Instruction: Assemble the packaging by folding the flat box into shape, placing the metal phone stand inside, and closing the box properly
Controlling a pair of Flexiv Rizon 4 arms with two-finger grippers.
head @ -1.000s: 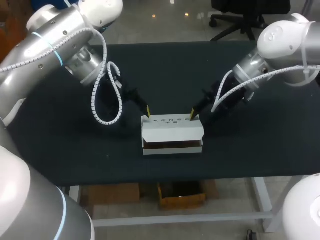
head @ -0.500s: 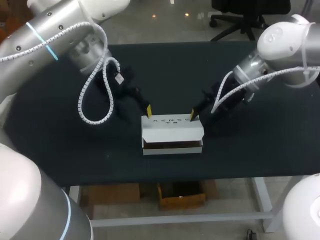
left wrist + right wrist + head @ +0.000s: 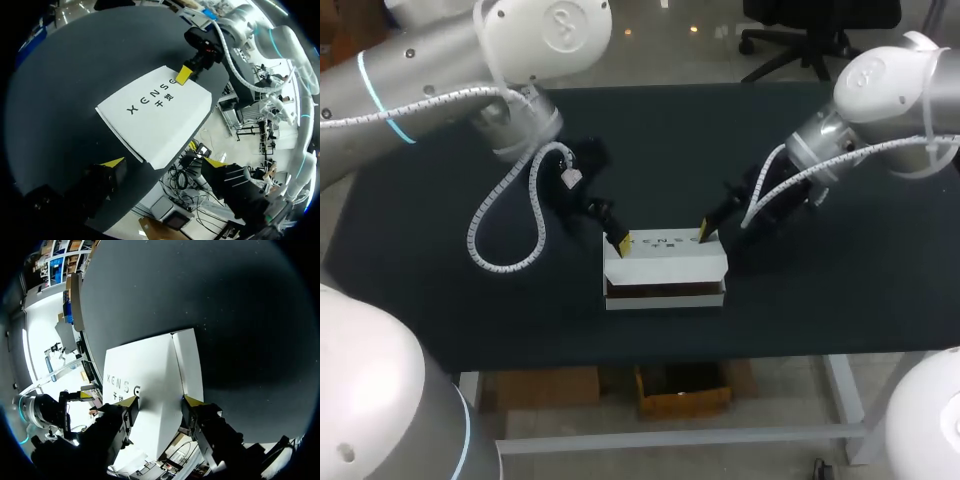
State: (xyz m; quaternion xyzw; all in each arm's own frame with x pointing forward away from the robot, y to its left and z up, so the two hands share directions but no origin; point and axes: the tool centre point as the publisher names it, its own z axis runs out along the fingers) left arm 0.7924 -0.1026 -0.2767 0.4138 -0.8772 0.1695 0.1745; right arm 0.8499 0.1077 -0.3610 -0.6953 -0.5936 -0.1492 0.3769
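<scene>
One tool (image 3: 164, 162) (image 3: 161, 401) at box's (image 3: 665, 262) rear corner, one raised above

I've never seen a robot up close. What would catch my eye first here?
A white box lies in the middle of the black table, its front slightly open. The left claw is raised above its left end and the right claw sits at its rear right corner, their arms reaching in from opposite sides.
</scene>
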